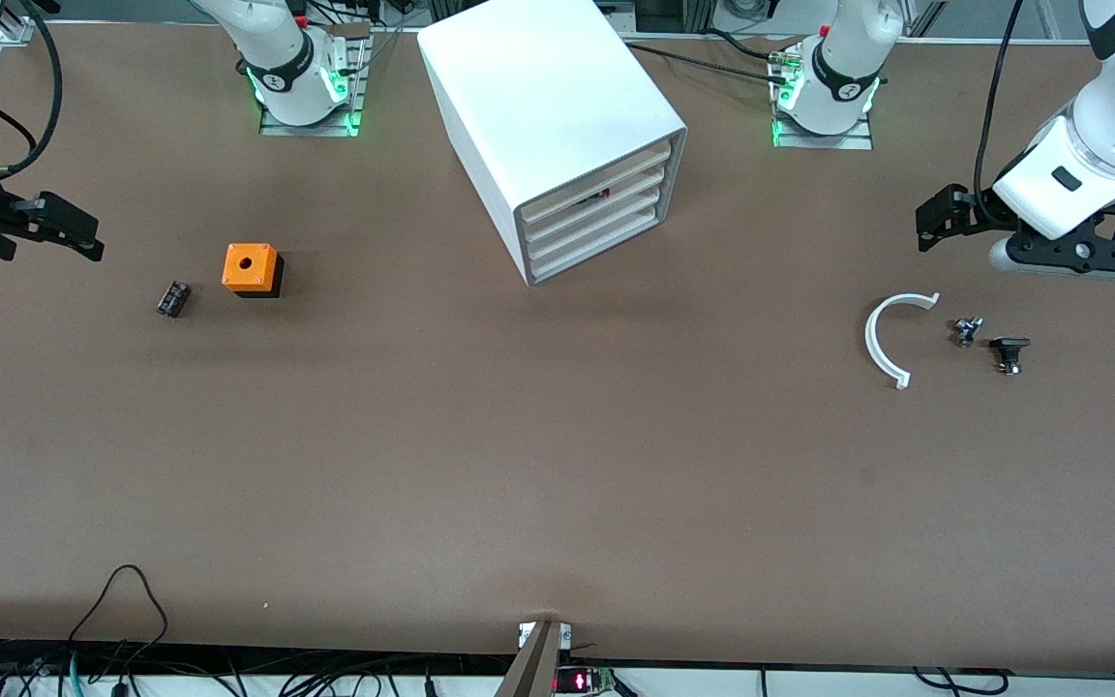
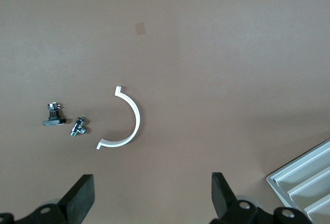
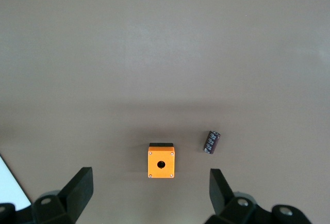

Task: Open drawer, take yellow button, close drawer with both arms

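**Both pincers spread and empty; all drawers shut**

A white drawer cabinet [image 1: 557, 126] stands on the brown worktop [image 1: 557, 465] between the two arm bases, turned at an angle so its front faces the front camera and the left arm's end. Its stacked drawers [image 1: 596, 218] all sit pushed in. A small dark and red speck shows in the gap near the upper drawers, too small to identify; the button cannot be made out in any view.

The left pincer [image 2: 153, 195] hangs over the left arm's end of the worktop, fingers [image 2: 82, 193] wide apart and holding nothing. Beneath it lie a white half-ring clip [image 1: 891, 339], a small metal fitting [image 1: 966, 331] just beside it, and a black-capped part [image 1: 1009, 352] next to that, all apart from each other.

The right pincer [image 3: 150, 193] hangs over the right arm's end, likewise spread and empty. Below it sit an orange cube with a round hole [image 1: 251, 268] on a black base and, near it, a small dark cylindrical piece [image 1: 173, 298] lying on its side.

Open worktop lies between each pincer and the cabinet front.
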{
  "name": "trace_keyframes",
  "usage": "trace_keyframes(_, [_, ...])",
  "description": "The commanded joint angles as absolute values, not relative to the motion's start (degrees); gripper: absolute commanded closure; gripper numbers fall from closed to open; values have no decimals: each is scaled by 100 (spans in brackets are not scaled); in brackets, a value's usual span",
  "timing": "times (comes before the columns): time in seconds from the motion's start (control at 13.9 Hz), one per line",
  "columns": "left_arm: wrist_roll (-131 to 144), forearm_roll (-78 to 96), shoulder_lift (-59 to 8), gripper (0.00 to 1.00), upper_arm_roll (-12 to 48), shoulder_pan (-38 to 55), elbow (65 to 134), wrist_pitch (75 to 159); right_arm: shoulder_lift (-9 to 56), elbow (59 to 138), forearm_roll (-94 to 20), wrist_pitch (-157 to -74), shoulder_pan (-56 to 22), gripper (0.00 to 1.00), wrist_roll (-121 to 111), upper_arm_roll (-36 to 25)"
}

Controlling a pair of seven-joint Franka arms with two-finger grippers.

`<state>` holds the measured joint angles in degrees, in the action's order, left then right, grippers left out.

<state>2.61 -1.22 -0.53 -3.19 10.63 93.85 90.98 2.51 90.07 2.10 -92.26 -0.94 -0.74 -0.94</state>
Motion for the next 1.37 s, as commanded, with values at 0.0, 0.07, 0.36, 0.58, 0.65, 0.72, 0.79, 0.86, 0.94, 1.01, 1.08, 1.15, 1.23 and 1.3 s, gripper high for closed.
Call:
trace_keyframes(0.0, [36,-44,-167,0,-299,1037,9158,9148,202,9026,211,-9246,-79,0,-123,-53])
trace_keyframes(0.07, [35,-44,-202,0,-299,1046,9028,9141,220,9026,202,-9281,-79,0,-123,-61])
trace_keyframes(0.36, [26,-44,-299,0,-308,1028,8965,9079,228,9026,202,-9290,-62,0,-123,-70])
trace_keyframes(0.58, [18,-61,-299,0,-299,1037,8956,9079,229,9026,211,-9351,-62,0,-123,-79])
trace_keyframes(0.65, [0,-62,-299,0,-299,1037,8956,9079,229,9026,211,-9343,-62,0,-123,-79])
trace_keyframes(0.72, [-17,-79,-316,0,-299,1037,8956,9088,229,9026,211,-9343,-62,0,-123,-79])
trace_keyframes(0.79, [-9,-114,-334,0,-299,1055,8939,9088,229,9026,211,-9343,-62,0,-123,-79])
trace_keyframes(0.86, [-26,-106,-334,0,-290,1055,8938,9088,229,9026,211,-9343,-62,0,-114,-79])
trace_keyframes(0.94, [-26,-114,-360,0,-299,1046,8938,9114,229,9035,211,-9343,-62,0,-114,-79])
trace_keyframes(1.01, [-9,-132,-500,0,-299,1072,8938,9114,229,9035,211,-9343,-62,0,-114,-88])
trace_keyframes(1.08, [-26,-132,-527,0,-325,1064,8938,9123,237,9026,211,-9351,-53,0,-123,-88])
trace_keyframes(1.15, [-18,-132,-562,0,-343,1063,8930,9114,272,9026,228,-9352,-53,0,-123,-97])
trace_keyframes(1.23, [-9,-132,-597,0,-325,1055,8886,9106,281,9026,263,-9404,-53,0,-123,-97])
trace_keyframes(1.3, [0,-106,-589,0,-290,1046,8868,9071,281,9026,255,-9456,-53,0,-114,-97])
